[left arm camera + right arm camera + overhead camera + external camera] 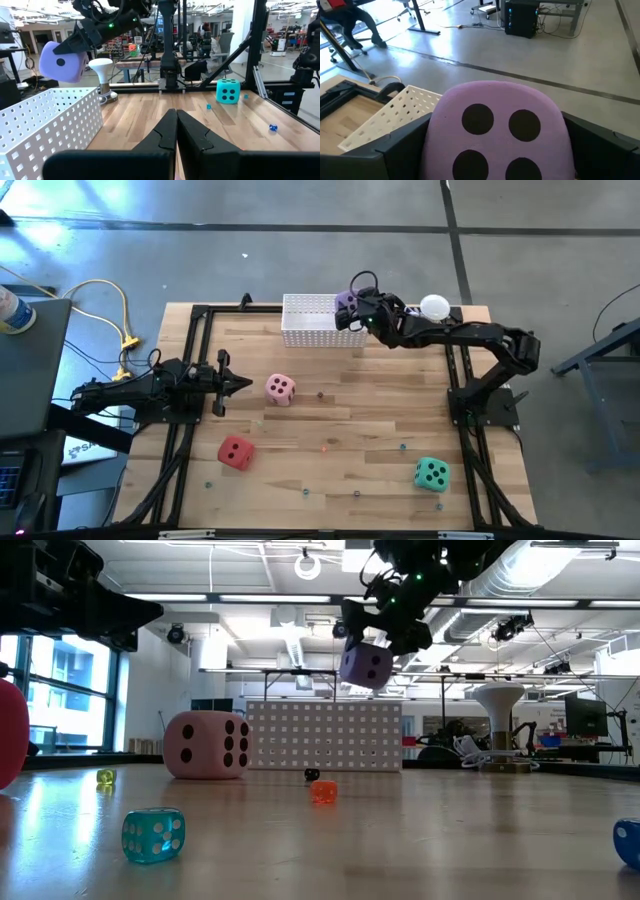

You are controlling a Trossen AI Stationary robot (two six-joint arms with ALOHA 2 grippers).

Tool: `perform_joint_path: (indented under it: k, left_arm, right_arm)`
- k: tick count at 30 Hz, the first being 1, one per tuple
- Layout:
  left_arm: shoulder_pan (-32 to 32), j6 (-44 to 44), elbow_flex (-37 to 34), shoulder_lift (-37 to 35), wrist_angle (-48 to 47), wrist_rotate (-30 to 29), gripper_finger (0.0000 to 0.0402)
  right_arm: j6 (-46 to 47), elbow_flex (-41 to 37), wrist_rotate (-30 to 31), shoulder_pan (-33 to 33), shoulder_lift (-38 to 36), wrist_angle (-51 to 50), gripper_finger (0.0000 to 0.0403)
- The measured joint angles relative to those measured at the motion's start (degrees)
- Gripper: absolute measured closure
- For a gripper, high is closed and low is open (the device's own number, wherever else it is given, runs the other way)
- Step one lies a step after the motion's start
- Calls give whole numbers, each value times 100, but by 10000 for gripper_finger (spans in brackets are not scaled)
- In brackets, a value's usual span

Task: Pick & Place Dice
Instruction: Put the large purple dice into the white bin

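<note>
Above the white basket (318, 322), right claw (352, 311) grips purple die (366, 666); left claw (228, 383) closed.

right tool (352, 313) raised and clamped, left tool (238, 384) closed, raised

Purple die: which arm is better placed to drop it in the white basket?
Right. The right gripper holds the purple die in the air at the white basket. The left gripper sits shut, beside the pink die.
</note>
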Motion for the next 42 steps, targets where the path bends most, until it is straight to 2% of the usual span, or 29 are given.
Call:
perform_joint_path:
  k: [15, 20, 27, 42]
  left_arm:
    - [0, 2, 0, 1, 0, 1, 401]
    - [1, 2, 0, 2, 0, 0, 401]
    - [1, 2, 0, 2, 0, 1, 401]
    - [1, -28, 0, 1, -4, 2, 401]
  right_arm:
    - [-10, 0, -307, -44, 2, 12, 3]
    - [104, 0, -373, -156, 391, 96, 3]
    - [65, -2, -119, -191, 966, 384, 3]
    - [-294, 2, -118, 127, 1005, 460, 3]
